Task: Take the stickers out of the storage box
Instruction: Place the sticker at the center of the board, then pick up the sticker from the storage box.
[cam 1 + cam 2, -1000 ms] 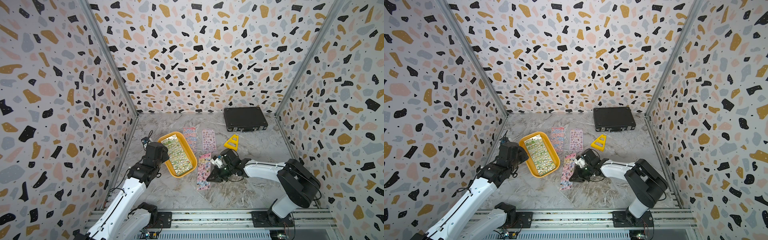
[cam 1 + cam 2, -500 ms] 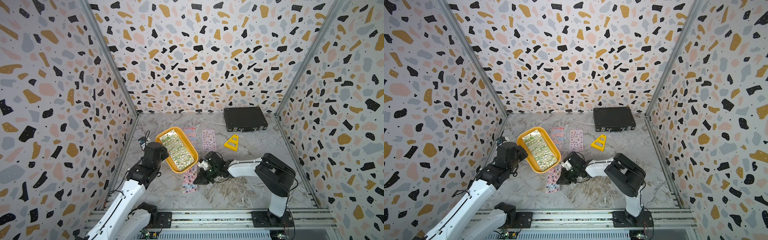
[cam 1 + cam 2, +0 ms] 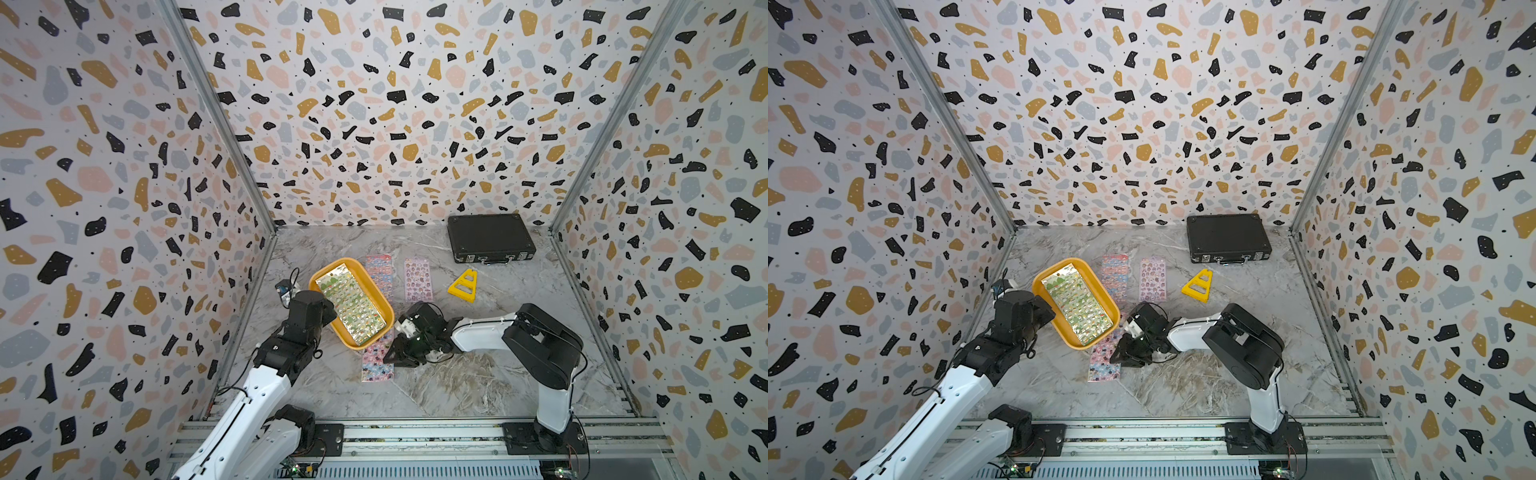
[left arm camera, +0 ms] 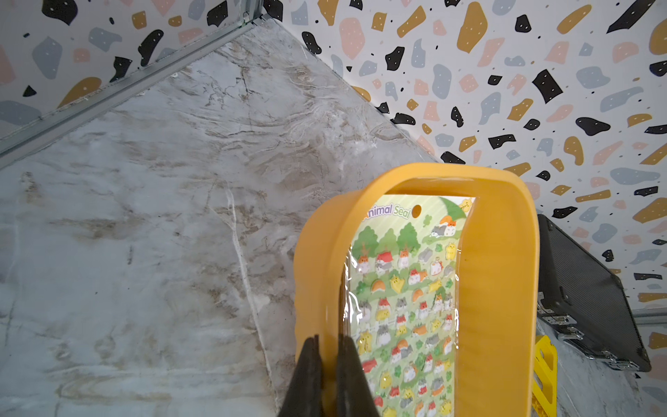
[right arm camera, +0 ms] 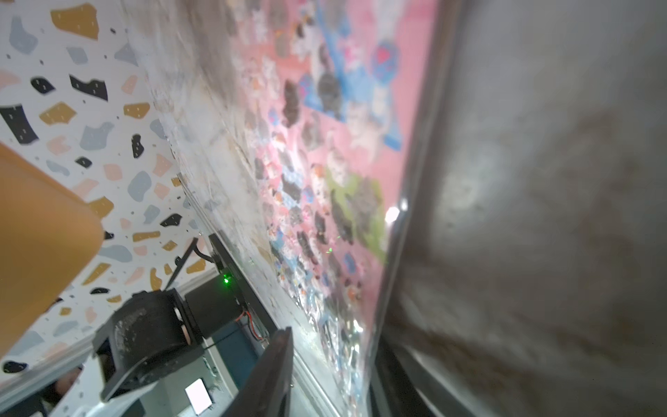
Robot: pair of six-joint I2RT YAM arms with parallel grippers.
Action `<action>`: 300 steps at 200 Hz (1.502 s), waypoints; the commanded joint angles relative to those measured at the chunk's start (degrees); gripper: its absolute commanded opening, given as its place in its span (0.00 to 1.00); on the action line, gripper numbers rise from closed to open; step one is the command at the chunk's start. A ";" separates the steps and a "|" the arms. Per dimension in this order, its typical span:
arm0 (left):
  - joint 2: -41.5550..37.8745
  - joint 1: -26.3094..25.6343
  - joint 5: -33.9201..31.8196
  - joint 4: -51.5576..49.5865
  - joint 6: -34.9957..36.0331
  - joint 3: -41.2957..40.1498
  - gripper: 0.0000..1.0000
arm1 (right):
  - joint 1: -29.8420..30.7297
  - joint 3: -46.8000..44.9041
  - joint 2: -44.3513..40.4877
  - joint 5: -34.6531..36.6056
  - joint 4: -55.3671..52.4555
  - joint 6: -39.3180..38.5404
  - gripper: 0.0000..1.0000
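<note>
The storage box (image 4: 498, 289) is pinched by the closed left gripper (image 4: 328, 343), likely for steadying; a pink sticker sheet (image 3: 376, 365) is straddled, ungripped, by the parted right gripper (image 3: 390, 359).

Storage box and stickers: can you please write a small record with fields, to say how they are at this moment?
storage box: wall pinched by left hand, shut
in box: green sticker sheet on top
on table: front pink sheet, blue-pink sheet, pale pink sheet
right hand: fingers apart, around front pink sheet's edge
other: black case, yellow triangle
</note>
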 commanded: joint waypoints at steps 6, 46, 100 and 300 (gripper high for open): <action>-1.17 0.19 -1.21 5.05 -0.99 -0.31 0.00 | 0.18 0.66 -1.42 3.50 -5.77 -3.05 0.47; -2.21 0.18 -2.08 4.63 -0.68 -0.45 0.00 | 0.96 -1.12 -4.40 8.96 -7.60 -3.67 0.58; -2.67 0.17 -1.33 5.11 0.80 -0.53 0.00 | 1.30 -4.20 -10.56 15.75 -10.40 -5.48 0.61; 16.86 -10.85 22.25 19.09 12.98 5.79 0.00 | 1.89 7.12 -31.38 41.12 -35.20 -21.86 0.51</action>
